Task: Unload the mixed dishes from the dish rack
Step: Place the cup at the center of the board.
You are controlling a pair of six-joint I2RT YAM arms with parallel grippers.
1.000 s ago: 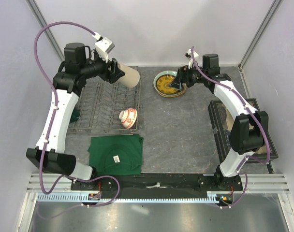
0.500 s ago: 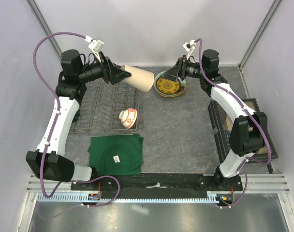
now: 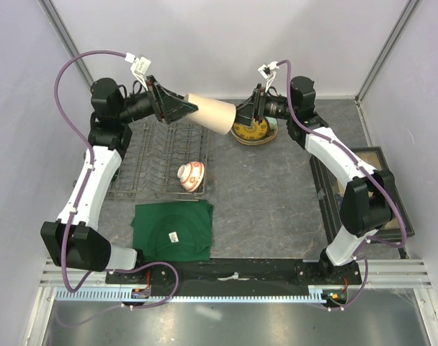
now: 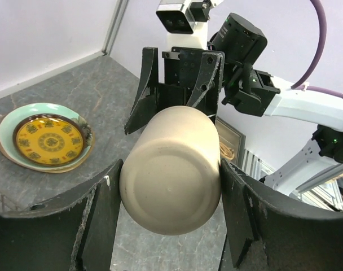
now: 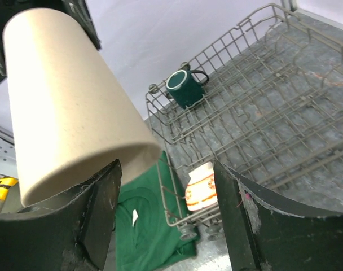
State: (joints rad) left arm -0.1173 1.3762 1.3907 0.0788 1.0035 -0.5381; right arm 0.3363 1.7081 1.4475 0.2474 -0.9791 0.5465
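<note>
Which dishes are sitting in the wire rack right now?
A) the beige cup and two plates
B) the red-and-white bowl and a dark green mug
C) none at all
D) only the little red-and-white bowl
B: the right wrist view shows the red-and-white bowl and the dark green mug inside the dish rack, while the tall beige cup is up in the air.

We hold the tall beige cup [image 4: 171, 186] in our left gripper [image 4: 168, 172], base toward us. At 12 o'clock the right gripper [image 4: 176, 104] flanks its far end. At 9 o'clock the yellow-and-dark patterned plate [image 4: 47, 139] lies on the pale teal plate [image 4: 7, 121].
</note>
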